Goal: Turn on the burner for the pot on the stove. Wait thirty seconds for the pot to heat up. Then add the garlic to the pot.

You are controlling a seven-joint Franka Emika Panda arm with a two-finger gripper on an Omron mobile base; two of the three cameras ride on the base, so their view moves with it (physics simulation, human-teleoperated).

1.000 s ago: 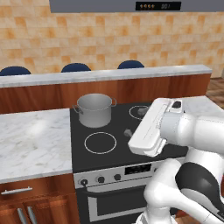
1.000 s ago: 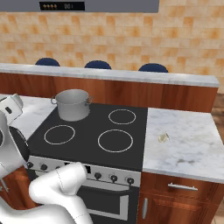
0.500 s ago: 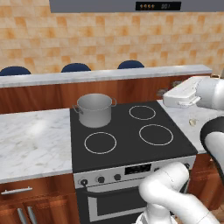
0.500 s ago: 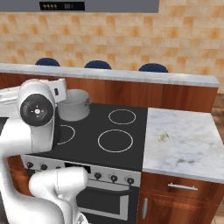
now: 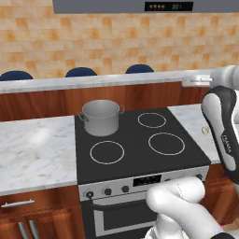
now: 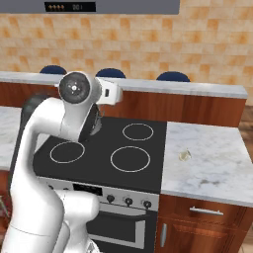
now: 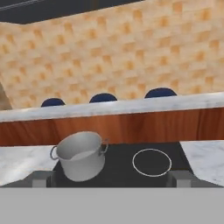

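Note:
The grey pot stands on the rear left zone of the black glass stove; it also appears in the hand view. The pot covers the burner beneath it. The garlic lies on the marble counter right of the stove, a small pale bulb. My gripper is raised in front of the stove and faces the pot and the rear right ring. Its fingertips stand wide apart, open, with nothing between them. My white arm hides the pot in the right base view.
Small black knobs and a display sit on the silver front strip. Marble counters flank the stove. A raised bar ledge with blue stools behind it runs along the back. A range hood hangs overhead.
My arm has swung up from low in front of the stove, across to the right and higher. The gripper stays open. Pot and garlic have not moved.

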